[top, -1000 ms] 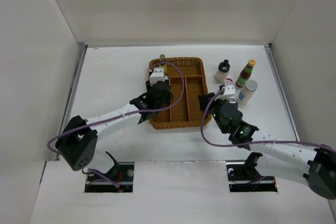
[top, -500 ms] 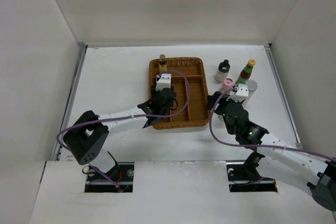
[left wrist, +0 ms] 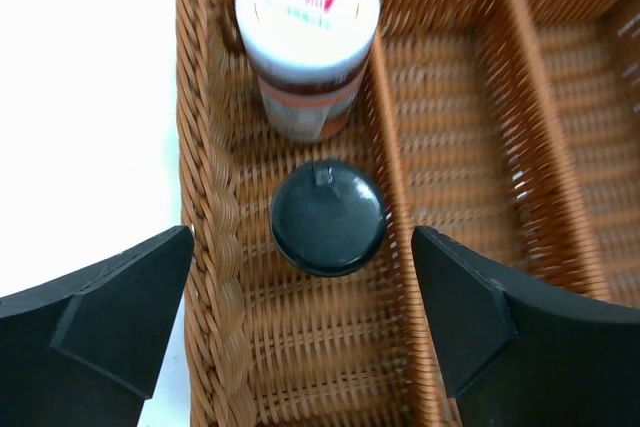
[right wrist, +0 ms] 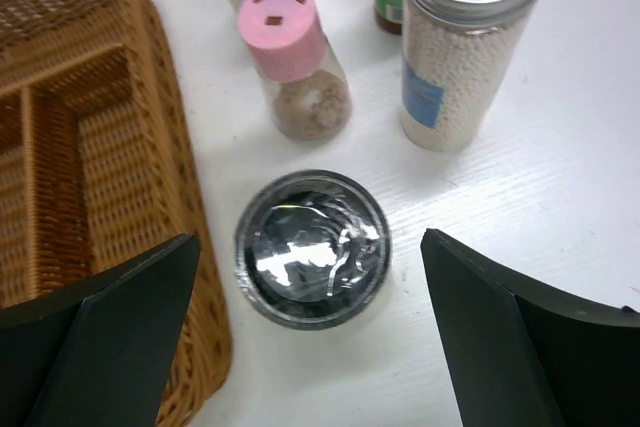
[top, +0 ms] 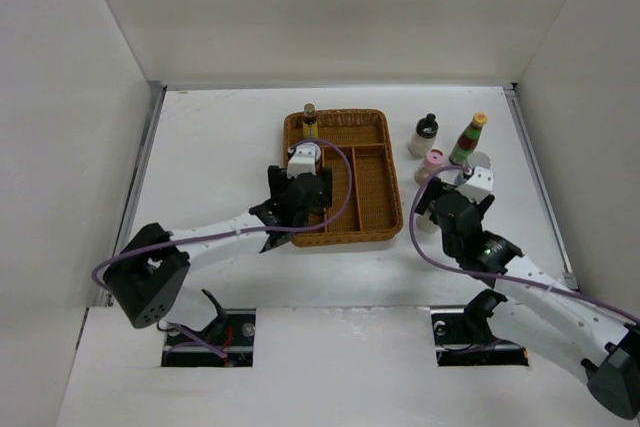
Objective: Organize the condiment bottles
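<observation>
White tabletop (top: 220, 147) held a wicker tray (top: 370, 187); the left gripper (left wrist: 302, 232) hung open over its left compartment, straddling a black-capped bottle (left wrist: 327, 217), a white-lidded jar (left wrist: 307, 17) beyond; the right gripper (right wrist: 308, 239) gaped over a silver-lidded shaker (right wrist: 312, 247) beside the tray, pink-lidded jar (right wrist: 285, 37) and white blue-label bottle (right wrist: 460, 57) crowding its far side.

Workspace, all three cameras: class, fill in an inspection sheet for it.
Surface: white table, wicker tray on it.
Job's things: black-capped bottle and white-lidded jar in tray's left compartment; shaker, pink-lidded jar, bead-filled jar, sauce bottle upright right of it.
Clutter: nothing seen.
Claws: left claw open over black-capped bottle; right claw open over shaker.
Cables: purple cable along each arm.
Surroundings: white walls.
</observation>
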